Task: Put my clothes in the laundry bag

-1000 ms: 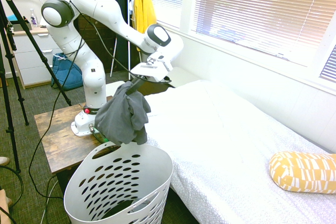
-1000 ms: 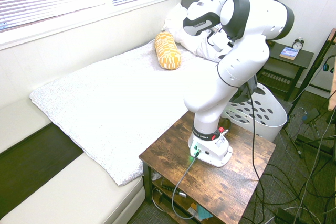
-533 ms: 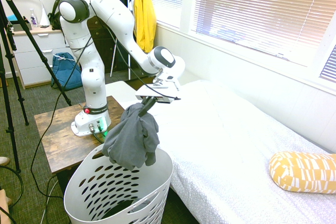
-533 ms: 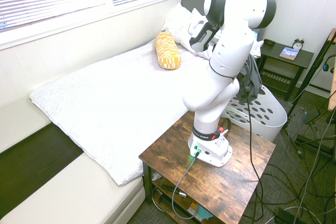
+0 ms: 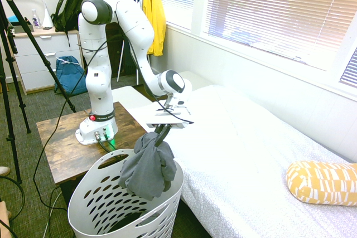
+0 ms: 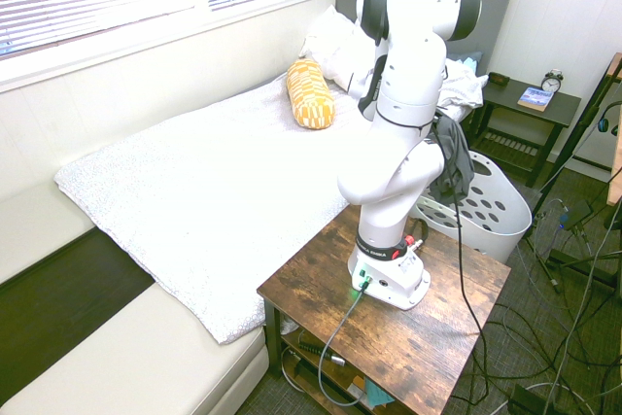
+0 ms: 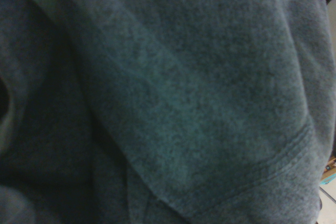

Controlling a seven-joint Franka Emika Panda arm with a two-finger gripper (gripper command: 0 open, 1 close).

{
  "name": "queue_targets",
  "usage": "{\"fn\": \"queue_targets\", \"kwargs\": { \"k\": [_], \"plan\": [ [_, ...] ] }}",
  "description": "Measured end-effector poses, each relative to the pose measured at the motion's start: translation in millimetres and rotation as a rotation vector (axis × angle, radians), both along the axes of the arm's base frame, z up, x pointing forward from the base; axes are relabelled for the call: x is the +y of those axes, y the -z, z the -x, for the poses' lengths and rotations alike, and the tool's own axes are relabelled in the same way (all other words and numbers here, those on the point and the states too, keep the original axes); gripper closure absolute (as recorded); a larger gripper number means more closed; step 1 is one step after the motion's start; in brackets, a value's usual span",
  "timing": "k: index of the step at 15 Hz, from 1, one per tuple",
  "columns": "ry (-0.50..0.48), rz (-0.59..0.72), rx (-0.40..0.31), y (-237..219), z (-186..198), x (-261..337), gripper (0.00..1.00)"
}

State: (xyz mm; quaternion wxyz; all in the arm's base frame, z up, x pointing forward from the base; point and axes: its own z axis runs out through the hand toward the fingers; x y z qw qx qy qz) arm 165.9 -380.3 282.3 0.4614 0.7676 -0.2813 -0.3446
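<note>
Hanging from the pincer (image 5: pixel 162 132), pressed together on its top fold, the clothes (image 5: pixel 148 165) are now lowered to the laundry bag (image 5: pixel 95 204) rim at 2 o'clock; release is judged imminent.

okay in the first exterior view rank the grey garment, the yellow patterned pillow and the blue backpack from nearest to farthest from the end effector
1. Grey garment: held in the end effector, hanging over the white laundry basket.
2. Blue backpack: on the floor by the dresser, behind the arm's base.
3. Yellow patterned pillow: on the bed at the picture's right edge.
</note>
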Motion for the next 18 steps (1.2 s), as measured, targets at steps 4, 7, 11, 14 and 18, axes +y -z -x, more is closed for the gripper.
{"fn": "queue_targets", "kwargs": {
  "k": [4, 7, 11, 14, 18],
  "plan": [
    [-0.063, 0.004, -0.09, 7.2, -4.1, -3.6, 0.0],
    [-0.114, 0.066, -0.251, 20.2, -10.9, -5.4, 0.0],
    [-0.081, 0.1, -0.391, 25.6, -11.8, -7.4, 0.0],
    [-0.089, 0.092, -0.414, 25.4, -25.3, -1.3, 0.0],
    [-0.079, 0.045, -0.503, 17.3, -80.9, 27.4, 0.0]
  ]
}}
